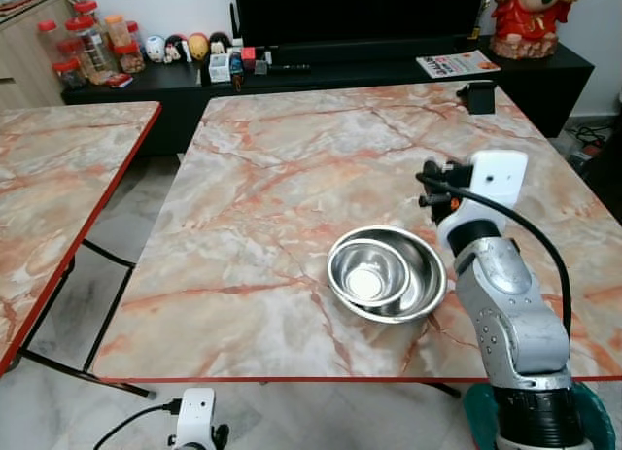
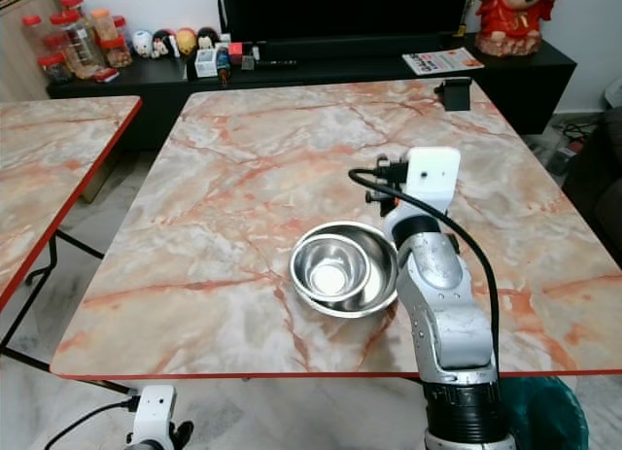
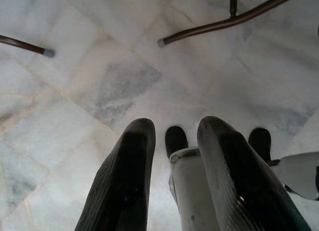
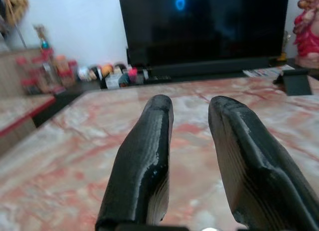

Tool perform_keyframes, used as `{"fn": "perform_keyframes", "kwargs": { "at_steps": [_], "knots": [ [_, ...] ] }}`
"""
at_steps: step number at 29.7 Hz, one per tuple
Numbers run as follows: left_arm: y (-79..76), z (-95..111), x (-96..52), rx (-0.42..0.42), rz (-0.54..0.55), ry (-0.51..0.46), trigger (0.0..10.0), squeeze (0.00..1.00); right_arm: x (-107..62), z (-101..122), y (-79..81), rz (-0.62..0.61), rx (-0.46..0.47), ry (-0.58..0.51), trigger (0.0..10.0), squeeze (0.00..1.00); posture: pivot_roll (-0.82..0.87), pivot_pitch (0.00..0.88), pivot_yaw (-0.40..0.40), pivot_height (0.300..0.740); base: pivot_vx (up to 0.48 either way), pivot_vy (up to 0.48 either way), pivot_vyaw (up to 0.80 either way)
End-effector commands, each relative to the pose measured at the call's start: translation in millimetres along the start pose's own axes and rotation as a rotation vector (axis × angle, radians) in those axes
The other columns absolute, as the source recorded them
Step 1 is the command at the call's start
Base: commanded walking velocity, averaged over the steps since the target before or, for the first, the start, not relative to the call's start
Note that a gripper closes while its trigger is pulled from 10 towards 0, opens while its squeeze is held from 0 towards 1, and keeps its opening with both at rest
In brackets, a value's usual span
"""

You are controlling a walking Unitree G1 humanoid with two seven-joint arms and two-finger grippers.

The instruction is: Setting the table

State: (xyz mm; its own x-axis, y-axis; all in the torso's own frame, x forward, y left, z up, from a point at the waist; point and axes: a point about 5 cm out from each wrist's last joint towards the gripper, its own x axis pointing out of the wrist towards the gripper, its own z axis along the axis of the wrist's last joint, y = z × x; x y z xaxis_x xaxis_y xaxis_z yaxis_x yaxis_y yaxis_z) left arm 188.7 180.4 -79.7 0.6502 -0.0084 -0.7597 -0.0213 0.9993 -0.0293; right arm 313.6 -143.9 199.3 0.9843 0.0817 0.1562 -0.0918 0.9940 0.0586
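Two steel bowls (image 1: 387,273), the smaller nested inside the larger, sit on the marble table (image 1: 292,178) toward its near right. My right arm (image 1: 505,294) rises over the table's near edge just right of the bowls, its white wrist (image 1: 496,178) above and behind them. The right gripper (image 4: 189,104) is open with nothing between its fingers and points across the tabletop toward the TV. My left arm hangs low beside the table; the left gripper (image 3: 172,128) is open over the floor tiles, holding nothing.
A second marble table (image 1: 58,178) stands to the left across a narrow gap. Behind is a black console (image 1: 321,76) with jars, small toys, a TV, a magazine and a red figurine. A small black object (image 1: 476,95) sits on the table's far right. A teal bin (image 1: 588,411) stands by my right side.
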Motion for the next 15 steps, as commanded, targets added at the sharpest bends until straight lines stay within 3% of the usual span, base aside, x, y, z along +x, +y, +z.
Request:
{"fn": "perform_keyframes", "kwargs": {
  "at_steps": [1,9,15],
  "knots": [
    [3.5,4.9,0.6,-0.009,0.025,-0.020,10.0,0.00,-2.1,-14.4,2.3,0.013,0.012,0.018,10.0,0.00,-0.07,0.019,0.077,0.740,0.000,0.000,0.00],
    [6.5,16.5,1.3,-0.085,0.064,-0.102,10.0,0.00,-3.9,-67.7,7.0,0.039,-0.010,0.067,10.0,0.00,-0.03,0.013,0.050,0.740,0.000,0.000,0.00],
    [7.7,22.2,1.9,-0.128,0.087,-0.131,10.0,0.00,1.9,-67.8,15.3,0.088,0.002,0.033,10.0,0.00,-0.02,0.011,0.040,0.740,0.000,0.000,0.00]
  ]
}}
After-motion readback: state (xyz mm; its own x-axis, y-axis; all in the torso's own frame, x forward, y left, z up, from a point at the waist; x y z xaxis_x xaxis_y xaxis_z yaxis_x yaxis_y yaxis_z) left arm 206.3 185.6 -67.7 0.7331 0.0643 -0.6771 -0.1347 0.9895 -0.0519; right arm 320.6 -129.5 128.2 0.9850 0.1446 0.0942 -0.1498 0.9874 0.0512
